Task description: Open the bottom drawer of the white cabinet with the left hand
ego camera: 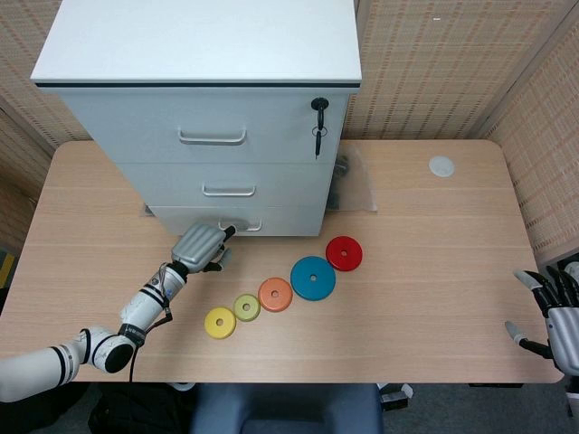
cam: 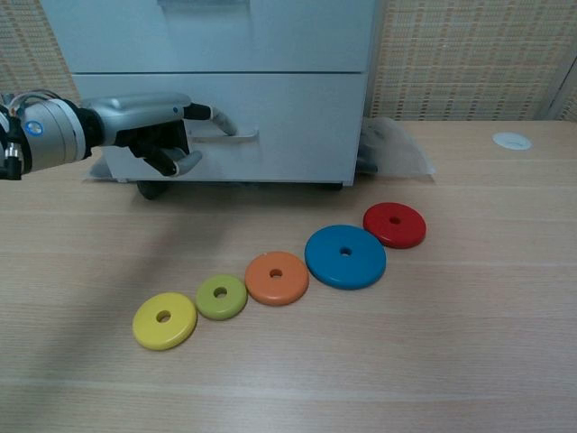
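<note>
The white cabinet (ego camera: 208,54) stands at the back left of the table, and its bottom drawer (cam: 288,126) looks closed. My left hand (ego camera: 201,246) is right in front of that drawer. In the chest view the left hand (cam: 153,131) has most fingers curled in. One finger stretches right, and its tip (cam: 221,120) touches the left part of the drawer handle (cam: 236,135). My right hand (ego camera: 554,312) sits at the table's front right corner with fingers spread and nothing in it.
A row of discs lies in front of the cabinet: red (ego camera: 344,253), blue (ego camera: 313,278), orange (ego camera: 275,294), green (ego camera: 247,307), yellow (ego camera: 220,322). A key (ego camera: 317,117) hangs from the top drawer's lock. A clear plastic bag (ego camera: 357,181) lies beside the cabinet, and a white cap (ego camera: 441,165) sits further right.
</note>
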Controlling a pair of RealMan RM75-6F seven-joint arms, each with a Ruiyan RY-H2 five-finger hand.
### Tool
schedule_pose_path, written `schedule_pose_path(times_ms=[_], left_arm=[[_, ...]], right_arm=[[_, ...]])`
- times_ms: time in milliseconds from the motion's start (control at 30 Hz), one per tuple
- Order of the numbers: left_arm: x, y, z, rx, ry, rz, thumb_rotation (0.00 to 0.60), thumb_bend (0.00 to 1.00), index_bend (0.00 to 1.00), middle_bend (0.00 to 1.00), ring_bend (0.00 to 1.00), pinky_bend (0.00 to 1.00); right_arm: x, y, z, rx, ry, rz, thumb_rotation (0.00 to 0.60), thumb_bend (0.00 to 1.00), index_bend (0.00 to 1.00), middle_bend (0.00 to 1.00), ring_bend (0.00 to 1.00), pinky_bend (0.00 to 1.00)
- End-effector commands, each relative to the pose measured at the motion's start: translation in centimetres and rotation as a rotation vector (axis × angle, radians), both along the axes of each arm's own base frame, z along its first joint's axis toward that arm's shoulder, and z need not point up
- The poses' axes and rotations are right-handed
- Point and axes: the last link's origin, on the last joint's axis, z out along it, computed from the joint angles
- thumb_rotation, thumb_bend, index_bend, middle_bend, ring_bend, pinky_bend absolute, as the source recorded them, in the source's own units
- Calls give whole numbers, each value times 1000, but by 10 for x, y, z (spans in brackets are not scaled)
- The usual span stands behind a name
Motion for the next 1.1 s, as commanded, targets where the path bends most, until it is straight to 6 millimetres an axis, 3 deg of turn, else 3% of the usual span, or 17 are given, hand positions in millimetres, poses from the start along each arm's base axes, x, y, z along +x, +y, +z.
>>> schedule_pose_path(times_ms=[33,500,1100], left_arm=[[2,0,0,-1,1,-1,600,580,168,945,1000,1000],[-4,-16,4,-19,43,-16,600,580,191,945,1000,1000],[-23,-61,19,-20,74,-41,600,580,194,945,1000,1000]], right_arm=[[0,0,0,2,-1,0,600,205,148,178,0,0],[-3,2,-1,8,-5,-8,600,204,148,178,0,0],[-2,1,-2,14,-20,3,600,183,148,179,0,0]])
